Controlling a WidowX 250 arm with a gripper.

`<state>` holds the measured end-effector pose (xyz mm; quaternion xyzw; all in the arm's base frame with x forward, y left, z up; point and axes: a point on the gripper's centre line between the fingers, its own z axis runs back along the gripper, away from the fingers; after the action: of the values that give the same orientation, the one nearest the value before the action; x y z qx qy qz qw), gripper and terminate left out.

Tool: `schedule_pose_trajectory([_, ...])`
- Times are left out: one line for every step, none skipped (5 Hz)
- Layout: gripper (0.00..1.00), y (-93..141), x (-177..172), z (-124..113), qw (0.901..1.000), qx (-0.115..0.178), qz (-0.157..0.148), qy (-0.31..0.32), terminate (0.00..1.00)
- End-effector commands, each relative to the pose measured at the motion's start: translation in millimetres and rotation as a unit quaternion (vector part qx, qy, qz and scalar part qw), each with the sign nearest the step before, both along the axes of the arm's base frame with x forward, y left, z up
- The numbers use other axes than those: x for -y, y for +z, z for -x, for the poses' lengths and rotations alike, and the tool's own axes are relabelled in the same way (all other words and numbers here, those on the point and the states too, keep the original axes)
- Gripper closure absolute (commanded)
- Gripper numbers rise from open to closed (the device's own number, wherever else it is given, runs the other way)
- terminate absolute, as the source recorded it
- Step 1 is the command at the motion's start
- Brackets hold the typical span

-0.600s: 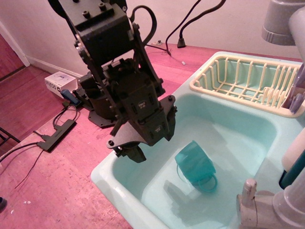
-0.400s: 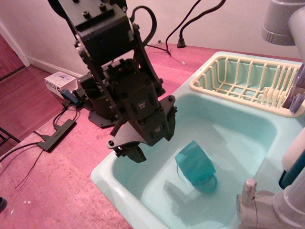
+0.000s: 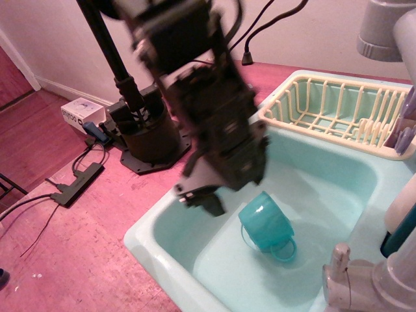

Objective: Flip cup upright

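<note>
The cup [image 3: 265,222] rests on its side in the sink [image 3: 338,188], handle toward the near side, just right of the blurred gripper [image 3: 209,200], whose jaw opening I cannot tell

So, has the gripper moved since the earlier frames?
Yes. The gripper has swung right, toward the cup in the sink; the cup itself has stayed put.
</note>
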<state>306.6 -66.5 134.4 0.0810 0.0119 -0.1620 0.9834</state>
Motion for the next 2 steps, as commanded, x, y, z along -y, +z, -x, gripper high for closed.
schedule_pose_trajectory([0.0, 22.3, -19.2, -31.1, 0.9988, 0.047, -0.007, -0.013, 0.0])
schedule_pose_trajectory([0.0, 14.0, -16.5, -37.0, 0.9987, 0.047, 0.002, -0.02, 0.0])
